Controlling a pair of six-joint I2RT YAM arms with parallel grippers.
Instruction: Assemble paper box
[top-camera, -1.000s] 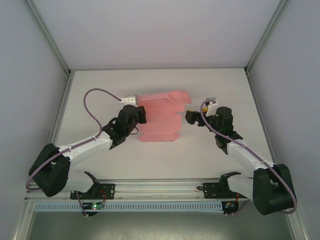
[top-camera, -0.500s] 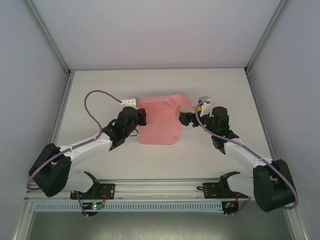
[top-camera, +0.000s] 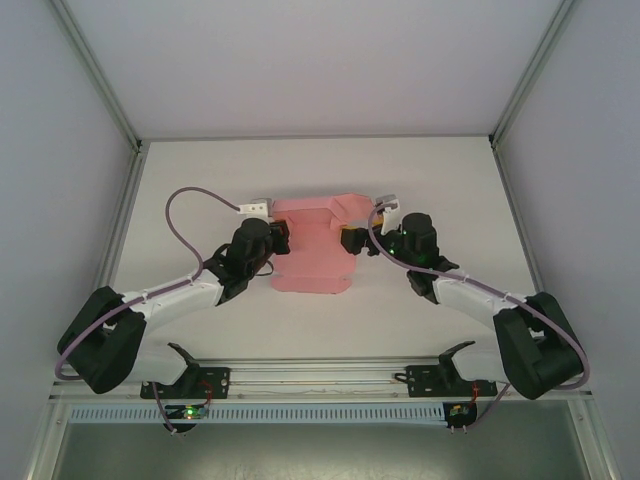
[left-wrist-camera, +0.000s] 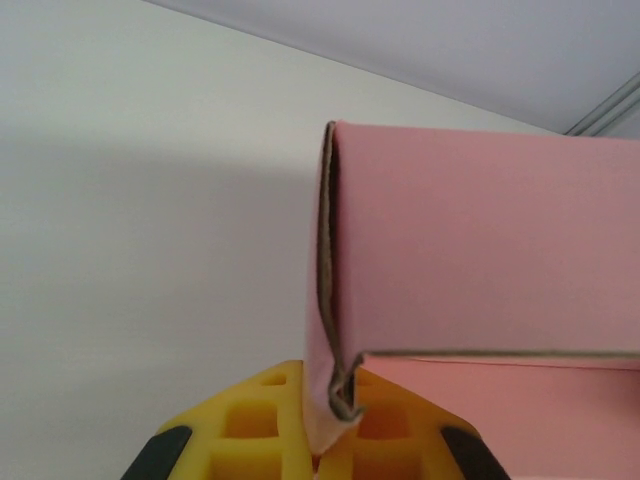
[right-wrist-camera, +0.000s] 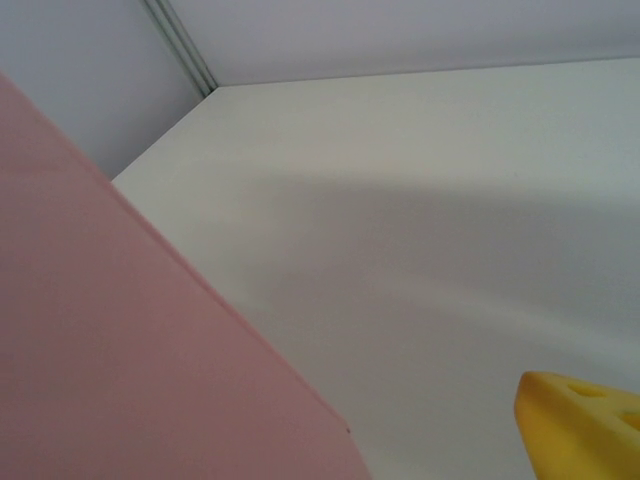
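Left wrist: left end effector (left-wrist-camera: 322, 452) pinches paper box (left-wrist-camera: 480, 270).

Right end effector (top-camera: 351, 240) closer in, now at right edge of paper box (top-camera: 312, 255).

I am finding no text, label, brand, number or sign that I can read in any view. The paper box (left-wrist-camera: 480, 240) is showing me plain pink card.
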